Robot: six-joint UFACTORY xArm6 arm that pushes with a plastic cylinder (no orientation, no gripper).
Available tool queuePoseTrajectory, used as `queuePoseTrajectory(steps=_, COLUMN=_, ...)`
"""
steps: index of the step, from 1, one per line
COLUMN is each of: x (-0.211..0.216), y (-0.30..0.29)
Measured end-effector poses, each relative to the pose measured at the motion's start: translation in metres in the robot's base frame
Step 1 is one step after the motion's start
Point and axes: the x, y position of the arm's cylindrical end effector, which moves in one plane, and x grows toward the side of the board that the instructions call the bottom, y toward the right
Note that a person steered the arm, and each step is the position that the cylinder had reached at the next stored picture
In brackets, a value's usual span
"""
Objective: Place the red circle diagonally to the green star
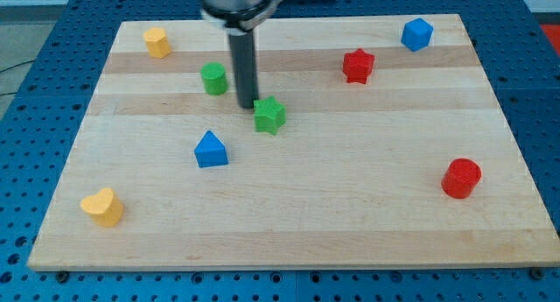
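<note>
Camera view: the red circle stands on the wooden board near its right edge, toward the view's bottom, upright and with nothing touching it. The green star sits near the board's middle, well apart from the red circle, at about 10 o'clock from it.

My tip rests just beside the green star, at roughly 10 o'clock from that block, close enough that I cannot tell whether the two touch. The arm carries a plain dark rod only, with no jaws to stand apart or together.

The green cylinder lies near the rod, at about 10 o'clock from the tip and apart from it. The blue triangular block lies at about 8 o'clock from the green star. The red star lies at about 2 o'clock from the green star, well apart. The blue cube sits near the board's top right corner. The yellow block near the top left corner has a shape I cannot make out. The yellow heart sits near the bottom left corner.
</note>
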Motion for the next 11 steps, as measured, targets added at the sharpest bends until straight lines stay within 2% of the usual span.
queuePoseTrajectory(steps=1, x=0.025, y=0.044)
queuePoseTrajectory(steps=2, x=0.063, y=0.127)
queuePoseTrajectory(steps=3, x=0.066, y=0.162)
queuePoseTrajectory(steps=4, x=0.036, y=0.230)
queuePoseTrajectory(steps=5, x=0.092, y=0.306)
queuePoseTrajectory(steps=6, x=0.135, y=0.294)
queuePoseTrajectory(steps=7, x=0.150, y=0.301)
queuePoseTrajectory(steps=9, x=0.126, y=0.262)
queuePoseTrajectory(steps=10, x=0.110, y=0.224)
queuePoseTrajectory(steps=11, x=0.085, y=0.220)
